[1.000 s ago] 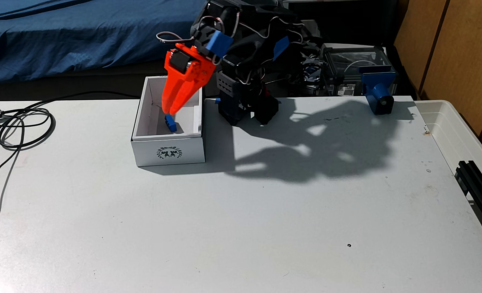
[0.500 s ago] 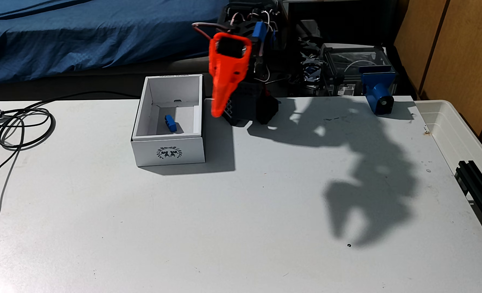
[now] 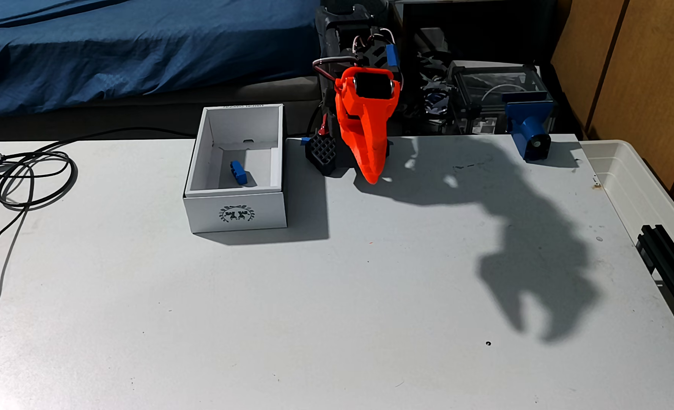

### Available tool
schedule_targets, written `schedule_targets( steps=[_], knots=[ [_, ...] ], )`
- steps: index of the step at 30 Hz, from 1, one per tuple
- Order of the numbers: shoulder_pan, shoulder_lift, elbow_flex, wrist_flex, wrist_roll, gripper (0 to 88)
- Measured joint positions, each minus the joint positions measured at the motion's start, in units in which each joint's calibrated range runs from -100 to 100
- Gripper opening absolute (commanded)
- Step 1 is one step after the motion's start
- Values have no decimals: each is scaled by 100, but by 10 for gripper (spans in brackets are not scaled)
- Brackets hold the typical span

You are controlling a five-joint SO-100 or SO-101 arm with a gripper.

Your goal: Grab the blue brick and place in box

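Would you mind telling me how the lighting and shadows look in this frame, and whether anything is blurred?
In the fixed view, hard light from the left throws the gripper and arm's large crisp shadow rightward across the table; the box casts a dark band to its right, and its left wall shades the floor beside the blue brick; no motion blur shows, and the background is dim.

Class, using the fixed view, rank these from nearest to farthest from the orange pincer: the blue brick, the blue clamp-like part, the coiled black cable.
1. The blue brick, to the left of the pincer, lying inside the white box.
2. The blue clamp-like part, to the right, at the table's far edge.
3. The coiled black cable, far left on the table.
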Motion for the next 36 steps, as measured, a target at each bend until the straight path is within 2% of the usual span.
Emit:
schedule_targets(
  steps=[10,25,33,36],
  knots=[
    [236,-2010,1028,-202,-5,7],
    [716,-2179,1994,-53,-42,8],
    [701,-2179,1994,1010,-895,9],
    [613,-2179,1994,1388,-968,10]
  ],
)
